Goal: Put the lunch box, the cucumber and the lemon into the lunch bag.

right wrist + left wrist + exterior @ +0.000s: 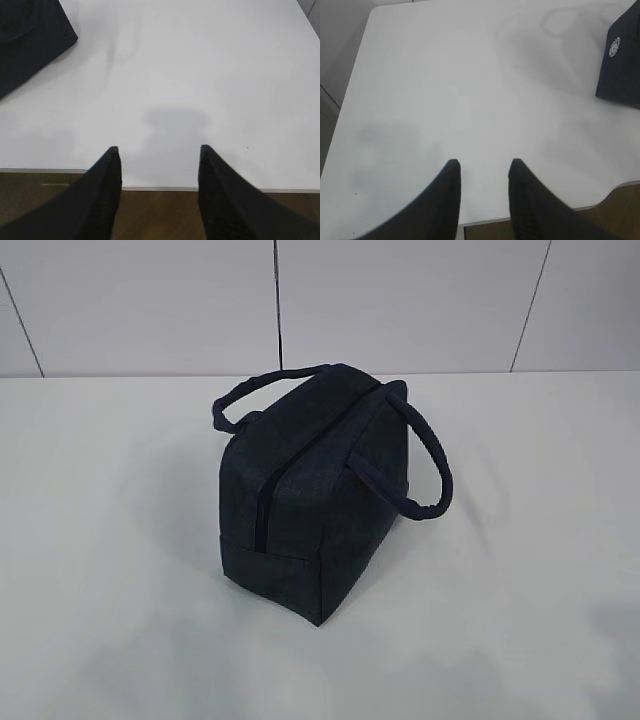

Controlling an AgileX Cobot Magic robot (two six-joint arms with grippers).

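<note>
The boxy dark navy fabric lunch bag [315, 510] stands upright on the white table [110, 540], well apart from both grippers. Seen from the left wrist, only a corner of the bag shows at the far right, ahead of and to the right of the left gripper [484, 167], and it bears a small silver ring-like piece [614, 47] on its dark side. The left gripper's two black fingers [451, 172] stand moderately apart over the near edge of the table with nothing between them. From the right wrist, a rounded corner of the bag lies at the far upper left, ahead of and to the left of the right gripper [159, 152]. That gripper's black fingers [209, 155] are spread somewhat wider than the left pair, also with nothing held, hovering over the table's near edge above the brown floor [160, 215]. The bag's two padded loop handles [425, 455] arch out to either side, and a dark zipper line [264, 510] runs over its top and down the end facing the camera; it looks closed, so what is inside cannot be seen.
</note>
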